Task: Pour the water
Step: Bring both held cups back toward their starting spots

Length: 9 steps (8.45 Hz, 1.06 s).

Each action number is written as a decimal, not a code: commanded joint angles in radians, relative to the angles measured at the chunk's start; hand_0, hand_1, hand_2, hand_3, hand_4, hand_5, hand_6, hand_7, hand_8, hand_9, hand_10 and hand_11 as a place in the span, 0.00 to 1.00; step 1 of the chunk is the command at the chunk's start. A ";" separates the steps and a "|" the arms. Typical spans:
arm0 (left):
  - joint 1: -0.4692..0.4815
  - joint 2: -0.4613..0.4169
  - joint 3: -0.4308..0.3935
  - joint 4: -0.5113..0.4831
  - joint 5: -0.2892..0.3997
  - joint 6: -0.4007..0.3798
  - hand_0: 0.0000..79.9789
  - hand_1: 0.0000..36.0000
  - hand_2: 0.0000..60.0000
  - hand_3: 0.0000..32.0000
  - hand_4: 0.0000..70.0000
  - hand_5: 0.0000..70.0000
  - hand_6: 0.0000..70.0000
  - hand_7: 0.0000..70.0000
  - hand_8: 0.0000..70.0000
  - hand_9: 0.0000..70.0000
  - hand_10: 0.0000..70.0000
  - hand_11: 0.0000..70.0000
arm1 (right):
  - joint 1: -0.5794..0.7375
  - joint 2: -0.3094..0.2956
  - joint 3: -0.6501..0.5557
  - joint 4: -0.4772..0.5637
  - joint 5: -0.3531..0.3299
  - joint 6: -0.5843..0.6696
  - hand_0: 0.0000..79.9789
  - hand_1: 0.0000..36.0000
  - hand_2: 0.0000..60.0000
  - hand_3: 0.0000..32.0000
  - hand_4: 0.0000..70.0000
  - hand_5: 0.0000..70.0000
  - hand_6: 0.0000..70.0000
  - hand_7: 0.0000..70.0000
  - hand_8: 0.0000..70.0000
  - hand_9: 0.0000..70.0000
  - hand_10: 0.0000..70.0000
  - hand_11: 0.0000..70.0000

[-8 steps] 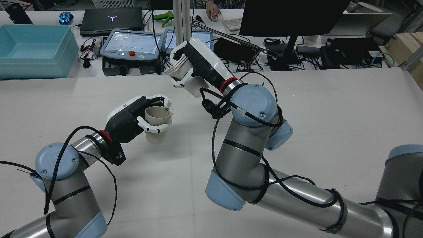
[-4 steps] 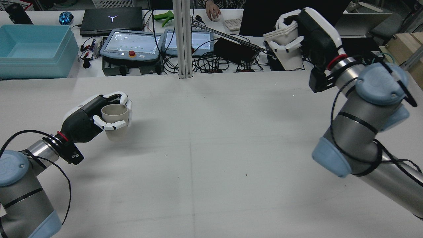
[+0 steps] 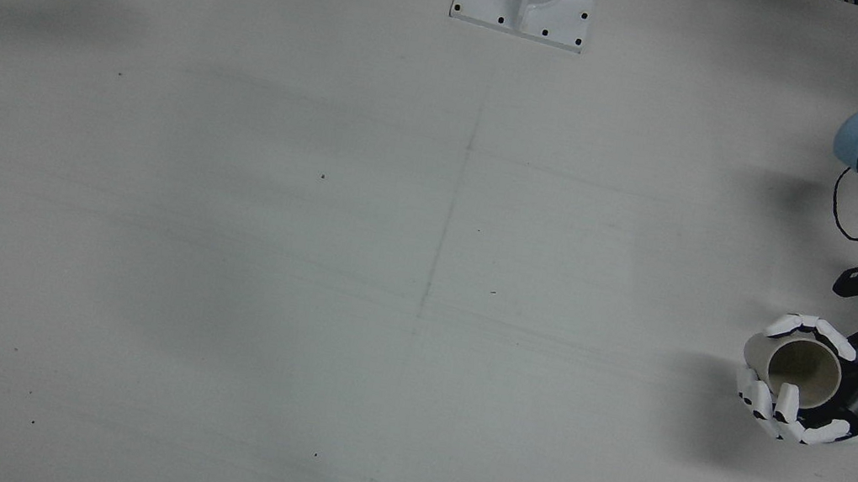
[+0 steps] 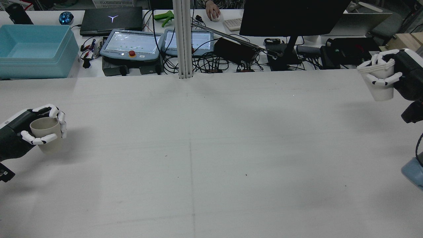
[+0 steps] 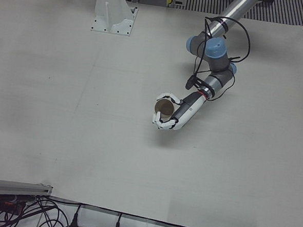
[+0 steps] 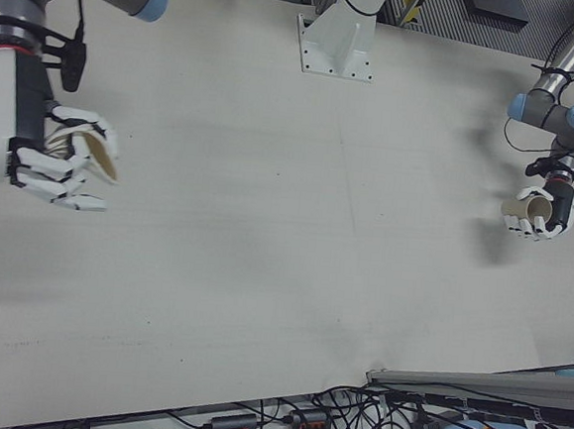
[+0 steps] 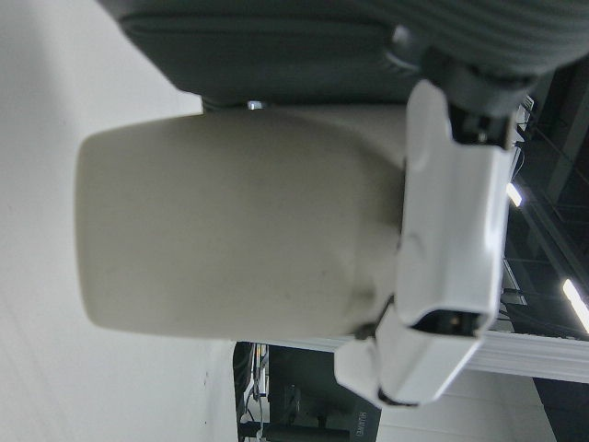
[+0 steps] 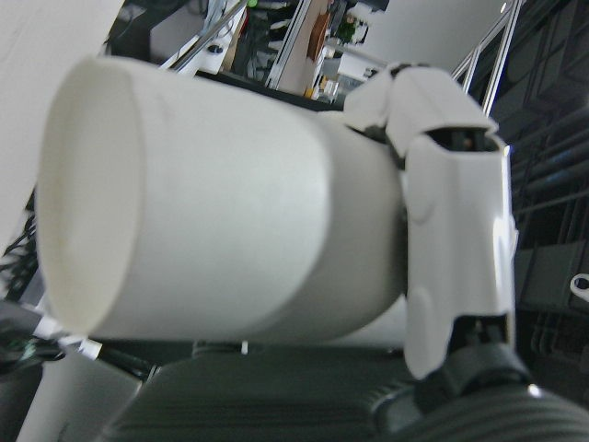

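**Both hands hold cups at opposite edges of the table**

Left hand (image 4: 19,135) sits at the far 9 o'clock side of the rear view, its white fingers (image 4: 56,114) curled around a beige cup (image 4: 46,130). That cup stands upright with its mouth facing up, and its inside looks dry as far as the front view shows (image 3: 796,372). A shadow on the table (image 4: 211,148) lies beside the cup, so it seems to hang clear of the surface, though contact cannot be told for certain.

Over at 3 o'clock in the rear view, the right hand (image 4: 396,76) has its fingers wrapped around a white cup (image 4: 380,86), held above the table near the far edge. This cup is roughly upright there; in the right-front view it appears tipped (image 6: 93,155). What it contains cannot be seen.

Between the hands the table is a broad pale sheet. Beyond it, toward 12 o'clock, lie a teal bin (image 4: 36,49), two teach pendants (image 4: 132,44), a laptop (image 4: 110,19) and a dark monitor (image 4: 290,16). A person's hand (image 4: 211,11) rests on a mouse.
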 commanded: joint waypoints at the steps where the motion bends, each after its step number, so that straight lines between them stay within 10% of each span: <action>1: -0.037 0.104 0.063 -0.154 -0.007 0.010 1.00 1.00 1.00 0.00 0.42 0.91 0.79 1.00 0.82 1.00 1.00 1.00 | 0.014 0.045 -0.555 0.437 -0.007 0.086 1.00 1.00 1.00 0.00 0.70 1.00 1.00 1.00 0.89 1.00 0.98 1.00; 4: -0.043 0.143 0.080 -0.210 -0.038 0.030 1.00 1.00 1.00 0.00 0.37 0.86 0.71 0.98 0.79 0.99 1.00 1.00 | 0.055 0.107 -0.653 0.487 0.007 0.144 1.00 1.00 1.00 0.00 0.77 1.00 1.00 1.00 0.83 0.98 0.86 1.00; 5: -0.042 0.141 0.100 -0.221 -0.042 0.040 1.00 1.00 1.00 0.00 0.37 0.86 0.70 0.98 0.79 0.98 1.00 1.00 | 0.047 0.107 -0.653 0.485 -0.033 0.151 1.00 1.00 1.00 0.00 0.73 1.00 0.62 0.73 0.49 0.52 0.37 0.58; 6: -0.039 0.135 0.162 -0.295 -0.077 0.085 1.00 1.00 1.00 0.00 0.36 0.84 0.69 0.97 0.78 0.98 1.00 1.00 | 0.035 0.106 -0.661 0.482 -0.082 0.138 1.00 0.83 0.25 0.01 0.70 0.64 0.23 0.32 0.20 0.11 0.04 0.10; 7: -0.037 0.131 0.213 -0.340 -0.093 0.096 1.00 1.00 1.00 0.00 0.36 0.84 0.68 0.96 0.78 0.97 1.00 1.00 | 0.037 0.103 -0.658 0.482 -0.088 0.141 0.87 0.31 0.00 0.73 0.27 0.39 0.03 0.11 0.11 0.00 0.00 0.00; 8: -0.037 0.129 0.221 -0.347 -0.095 0.103 1.00 1.00 1.00 0.00 0.38 0.86 0.70 0.97 0.78 0.98 0.99 1.00 | 0.056 0.101 -0.653 0.484 -0.088 0.144 0.76 0.15 0.00 0.95 0.17 0.38 0.01 0.10 0.10 0.00 0.00 0.00; 9: -0.036 0.128 0.232 -0.363 -0.102 0.134 1.00 1.00 1.00 0.00 0.37 0.85 0.69 0.97 0.78 0.97 0.99 1.00 | 0.059 0.103 -0.646 0.484 -0.091 0.148 0.75 0.17 0.00 0.93 0.16 0.40 0.00 0.11 0.11 0.00 0.00 0.00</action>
